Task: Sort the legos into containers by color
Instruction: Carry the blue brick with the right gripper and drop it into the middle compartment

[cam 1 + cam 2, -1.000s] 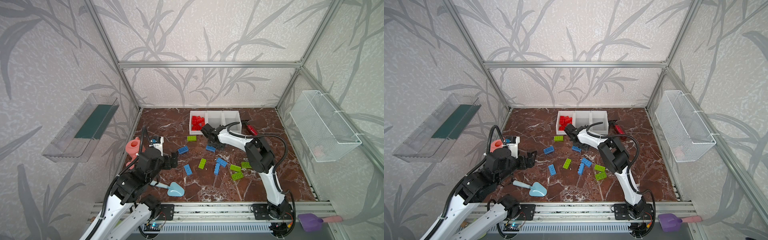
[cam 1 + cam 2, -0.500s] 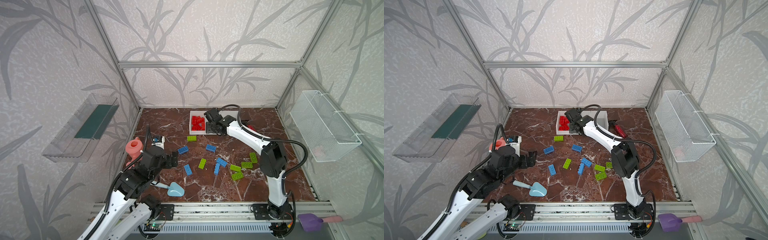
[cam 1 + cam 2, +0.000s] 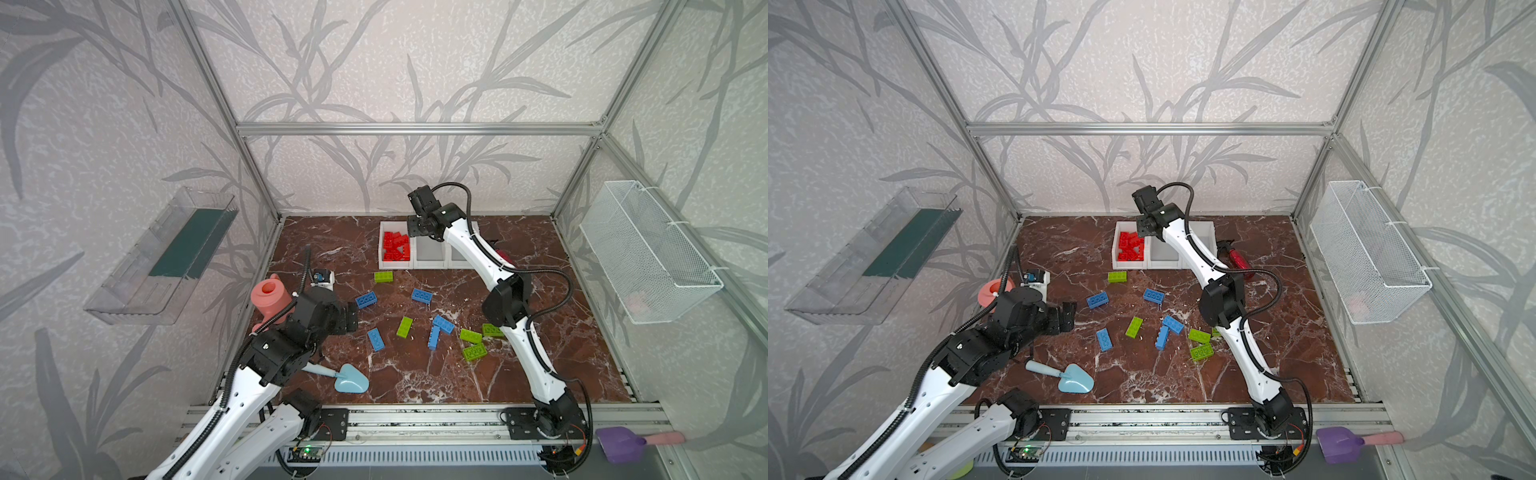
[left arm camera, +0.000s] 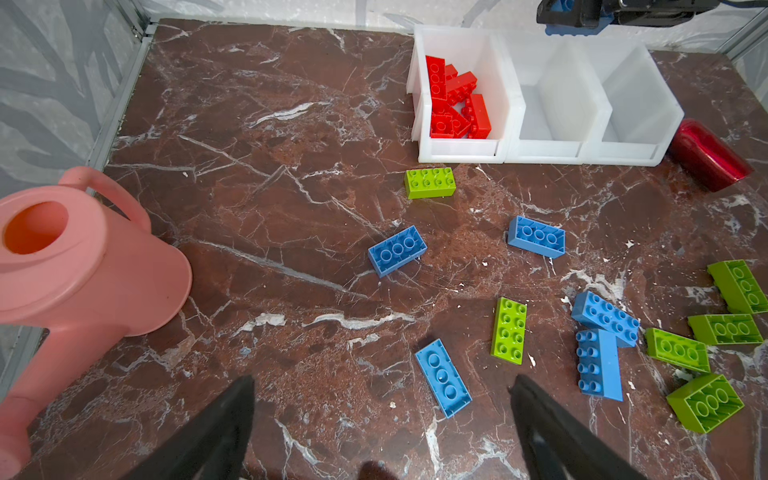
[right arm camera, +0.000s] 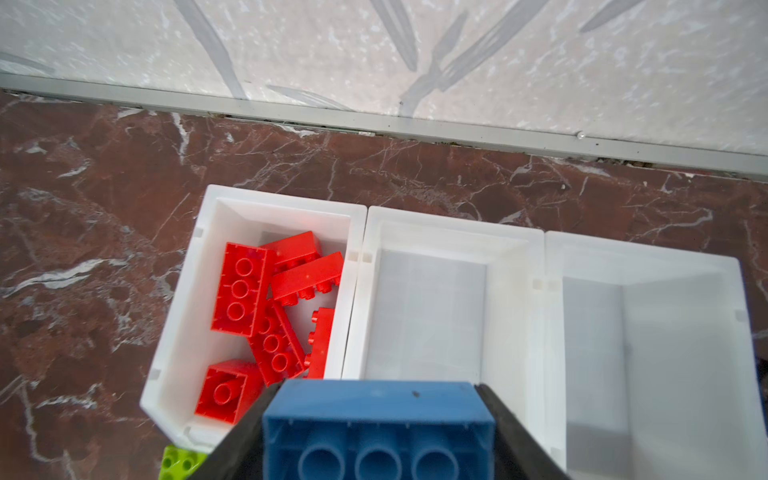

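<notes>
My right gripper (image 5: 376, 390) is shut on a blue lego (image 5: 378, 428), hollow underside facing the wrist camera. It hangs above the front of the white containers (image 3: 432, 266), about over the rim between the left bin and the empty middle bin (image 5: 453, 232). Red legos (image 3: 397, 247) fill the left bin; the right one is empty. Loose blue legos (image 3: 366, 300) and green legos (image 3: 404, 326) lie scattered mid-table. My left gripper (image 4: 380, 386) hovers open and holding nothing over the table's left side, a blue lego (image 4: 442, 376) lying just ahead of it.
A pink watering can (image 3: 270, 297) stands by the left arm. A light blue trowel (image 3: 351, 380) lies near the front. A red bottle (image 3: 1237, 259) lies right of the bins. A wire basket (image 3: 648, 257) and a clear tray (image 3: 166, 257) hang on the side walls.
My right gripper rose from the table in front of the bins, carrying the blue lego back to above them. The left arm shifted only slightly.
</notes>
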### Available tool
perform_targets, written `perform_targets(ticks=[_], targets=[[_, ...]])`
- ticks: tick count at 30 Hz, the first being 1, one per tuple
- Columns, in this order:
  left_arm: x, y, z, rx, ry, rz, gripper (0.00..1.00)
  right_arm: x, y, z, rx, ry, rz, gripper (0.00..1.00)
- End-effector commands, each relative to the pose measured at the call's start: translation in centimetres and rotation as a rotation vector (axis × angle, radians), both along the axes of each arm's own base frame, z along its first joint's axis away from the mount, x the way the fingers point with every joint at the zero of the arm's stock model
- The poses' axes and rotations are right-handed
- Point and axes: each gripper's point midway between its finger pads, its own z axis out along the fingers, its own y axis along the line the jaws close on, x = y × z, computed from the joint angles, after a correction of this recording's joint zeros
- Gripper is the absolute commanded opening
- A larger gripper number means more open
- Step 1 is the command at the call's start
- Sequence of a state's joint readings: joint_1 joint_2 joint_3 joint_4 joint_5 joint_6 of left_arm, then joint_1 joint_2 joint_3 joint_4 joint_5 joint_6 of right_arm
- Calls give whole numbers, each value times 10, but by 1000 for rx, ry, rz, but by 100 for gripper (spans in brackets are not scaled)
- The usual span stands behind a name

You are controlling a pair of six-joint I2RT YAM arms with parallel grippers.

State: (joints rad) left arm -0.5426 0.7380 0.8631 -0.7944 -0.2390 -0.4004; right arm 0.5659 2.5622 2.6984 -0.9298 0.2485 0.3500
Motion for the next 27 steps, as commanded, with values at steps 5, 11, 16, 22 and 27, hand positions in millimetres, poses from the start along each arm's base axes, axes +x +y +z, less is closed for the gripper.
perform_targets(ticks=[5, 11, 16, 22, 27], targets=[[1, 6, -9, 60, 32, 16, 96, 16, -22, -14, 9, 24, -14, 60], [3, 5, -15, 76, 57, 17, 96, 25, -30, -19, 28, 21, -18, 70], [3, 8, -17, 91, 67, 32, 97, 26, -31, -19, 29, 21, -16, 85], [5, 12, -17, 98, 67, 68, 99, 17, -30, -1, 52, 19, -3, 91], [12, 7, -25, 71, 102, 99, 99, -8, -32, 22, 81, 33, 17, 92]])
